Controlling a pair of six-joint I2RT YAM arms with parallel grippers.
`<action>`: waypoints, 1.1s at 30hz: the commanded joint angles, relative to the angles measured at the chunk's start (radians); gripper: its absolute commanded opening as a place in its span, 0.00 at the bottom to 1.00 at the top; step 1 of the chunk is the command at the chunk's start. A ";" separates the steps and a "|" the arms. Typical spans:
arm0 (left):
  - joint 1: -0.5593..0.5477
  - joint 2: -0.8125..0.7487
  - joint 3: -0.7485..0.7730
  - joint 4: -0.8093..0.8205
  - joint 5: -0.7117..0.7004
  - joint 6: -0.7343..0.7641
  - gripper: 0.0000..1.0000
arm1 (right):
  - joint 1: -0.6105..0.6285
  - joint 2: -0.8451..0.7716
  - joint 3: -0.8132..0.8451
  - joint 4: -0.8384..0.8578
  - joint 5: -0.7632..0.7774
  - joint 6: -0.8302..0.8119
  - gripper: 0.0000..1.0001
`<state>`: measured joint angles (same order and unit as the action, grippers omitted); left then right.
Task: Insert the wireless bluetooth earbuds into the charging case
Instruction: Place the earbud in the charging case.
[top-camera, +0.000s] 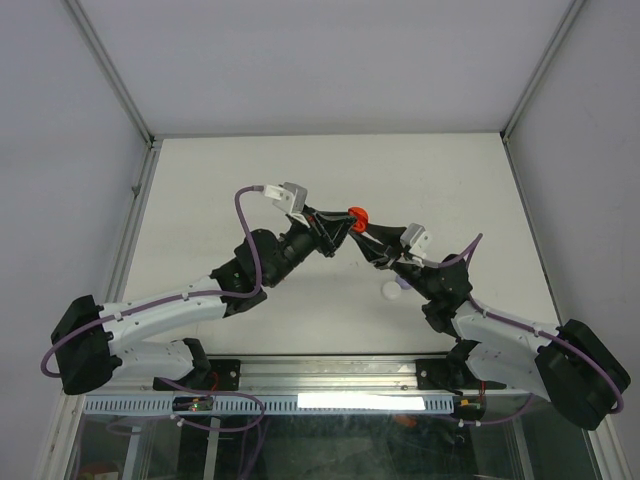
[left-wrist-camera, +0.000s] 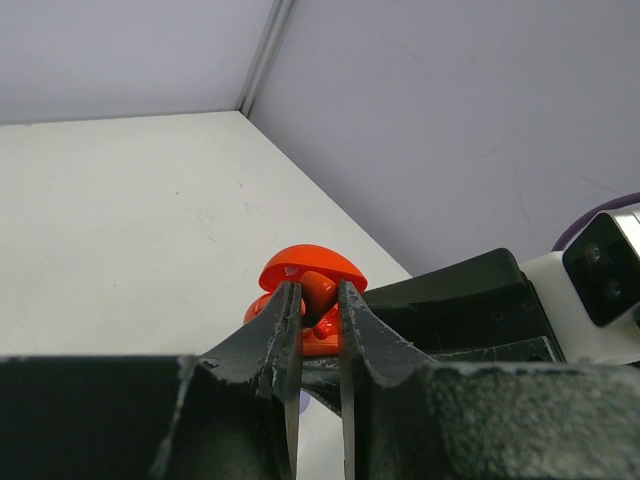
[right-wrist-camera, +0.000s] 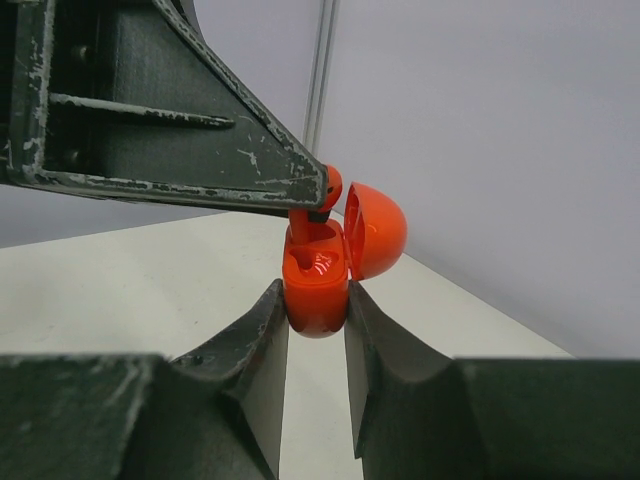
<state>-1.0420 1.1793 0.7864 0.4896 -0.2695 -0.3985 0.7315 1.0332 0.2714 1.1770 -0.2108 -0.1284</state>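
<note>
My right gripper is shut on the body of a red charging case and holds it in the air with its lid swung open. My left gripper is shut on a red earbud. The earbud's stem points down into one socket of the case. In the top view the two grippers meet at the case above the middle of the table. The left fingers reach in from the upper left of the right wrist view. No other earbuds show clearly.
A small white object lies on the white table just in front of the right gripper. Grey walls enclose the table on the left, back and right.
</note>
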 joint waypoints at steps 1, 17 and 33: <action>-0.013 0.006 -0.006 0.047 0.003 0.023 0.11 | 0.006 -0.021 0.052 0.071 -0.006 0.013 0.00; -0.024 -0.030 0.021 -0.062 -0.063 0.030 0.35 | 0.007 -0.035 0.046 0.072 0.000 0.012 0.00; -0.024 -0.091 0.119 -0.279 -0.113 0.057 0.51 | 0.007 -0.041 0.033 0.058 0.024 0.001 0.00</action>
<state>-1.0550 1.1141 0.8314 0.2630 -0.3744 -0.3786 0.7319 1.0134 0.2714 1.1767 -0.2062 -0.1257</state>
